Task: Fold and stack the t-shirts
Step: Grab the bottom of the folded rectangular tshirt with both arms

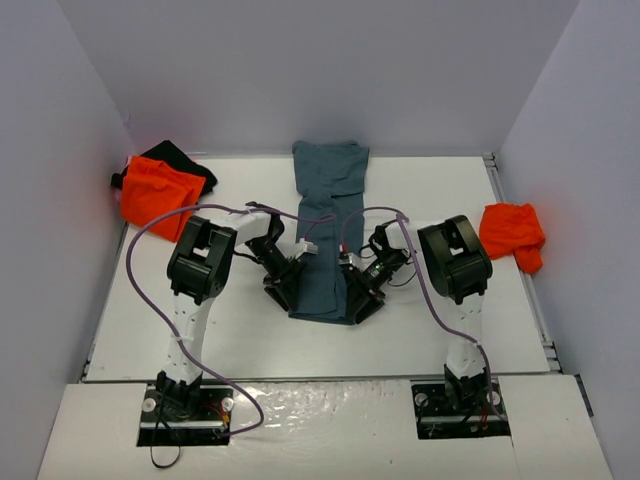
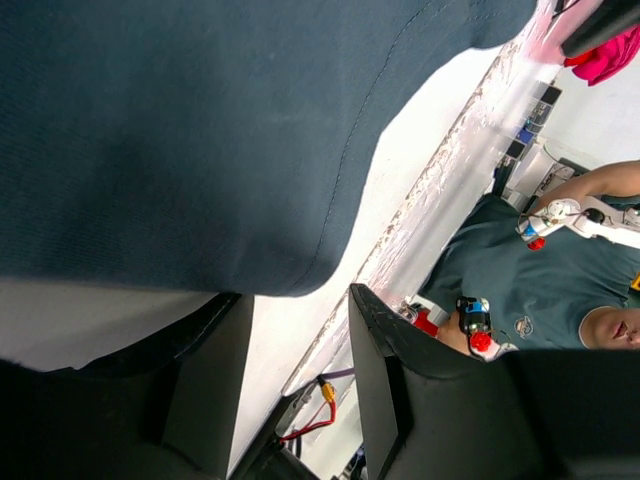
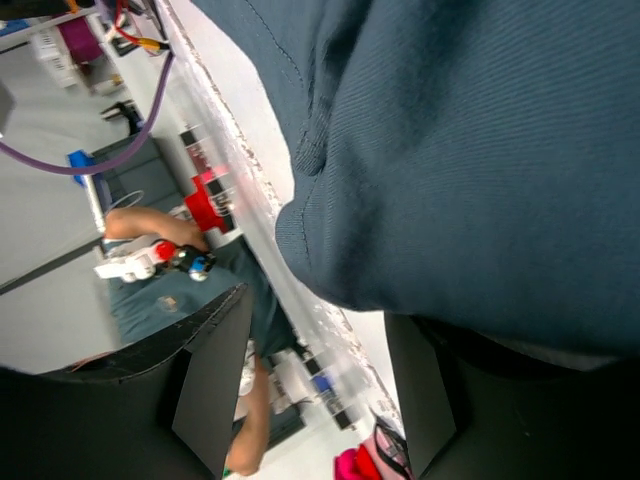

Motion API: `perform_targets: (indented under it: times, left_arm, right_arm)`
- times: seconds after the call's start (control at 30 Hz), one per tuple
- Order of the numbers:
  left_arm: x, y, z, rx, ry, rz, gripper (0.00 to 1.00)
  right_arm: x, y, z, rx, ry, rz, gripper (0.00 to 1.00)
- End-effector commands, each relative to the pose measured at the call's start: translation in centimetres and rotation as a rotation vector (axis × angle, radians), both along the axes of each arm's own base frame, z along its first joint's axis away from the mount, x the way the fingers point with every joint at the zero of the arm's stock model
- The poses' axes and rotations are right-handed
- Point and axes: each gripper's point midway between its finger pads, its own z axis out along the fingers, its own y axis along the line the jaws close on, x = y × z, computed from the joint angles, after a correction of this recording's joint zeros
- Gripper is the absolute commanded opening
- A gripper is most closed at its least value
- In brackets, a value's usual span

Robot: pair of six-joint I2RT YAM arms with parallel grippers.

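The slate-blue t-shirt [image 1: 328, 220] lies as a long narrow strip down the middle of the table, running from the back wall toward the arms. My left gripper [image 1: 283, 290] is at its near left corner and my right gripper [image 1: 362, 298] at its near right corner. In the left wrist view the left gripper [image 2: 297, 297] is open, the shirt's hem [image 2: 250, 150] reaching its fingertips and bare table showing in the gap. In the right wrist view the right gripper [image 3: 318, 305] is also open, and the blue cloth [image 3: 470, 150] overlaps one fingertip. An orange t-shirt [image 1: 155, 192] lies crumpled on a black t-shirt [image 1: 180, 158] at the back left. Another orange t-shirt [image 1: 512, 233] lies at the right.
Grey walls close in the table [image 1: 250, 330] at the back and on both sides. Purple cables [image 1: 135, 260] loop from both arms over the tabletop. A person in a teal shirt [image 2: 530, 280] stands beyond the table's near edge.
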Motion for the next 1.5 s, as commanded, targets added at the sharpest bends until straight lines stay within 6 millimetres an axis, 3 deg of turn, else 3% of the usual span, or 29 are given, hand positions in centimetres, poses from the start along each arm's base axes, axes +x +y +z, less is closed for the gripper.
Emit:
perform_targets:
  times: [0.0,0.13,0.27,0.3,0.5,0.7,0.93,1.47]
  left_arm:
    - [0.4,-0.8,2.3,-0.061,-0.031,-0.012,0.40]
    - [0.4,-0.9,2.0,-0.051,-0.026,-0.016,0.35]
    - [0.2,-1.1,1.6,-0.049,-0.016,-0.027,0.03]
    - [0.2,-1.1,1.6,-0.046,-0.021,-0.035,0.01]
    - [0.0,-1.1,2.2,-0.048,-0.056,-0.048,0.00]
    - [-0.4,-0.7,2.9,-0.056,-0.093,-0.061,0.00]
    - [-1.4,-0.5,5.8,-0.120,-0.132,-0.087,0.00]
    - [-3.6,-0.1,12.6,-0.262,-0.236,-0.163,0.00]
  right_arm:
    - [-0.6,0.0,-1.3,-0.029,0.001,0.057,0.43]
    - [-0.7,0.0,-1.6,-0.035,0.009,0.066,0.34]
    - [-0.7,0.0,-1.5,-0.038,-0.003,0.076,0.20]
    - [-0.6,0.0,-1.4,-0.034,-0.007,0.077,0.18]
    - [-0.3,-0.3,-1.2,-0.044,-0.056,0.090,0.00]
    - [1.1,-0.8,0.0,-0.037,-0.156,0.088,0.00]
    - [3.0,-1.5,3.4,-0.040,-0.368,0.096,0.00]
    - [2.9,-1.0,10.2,0.031,-0.651,0.099,0.00]
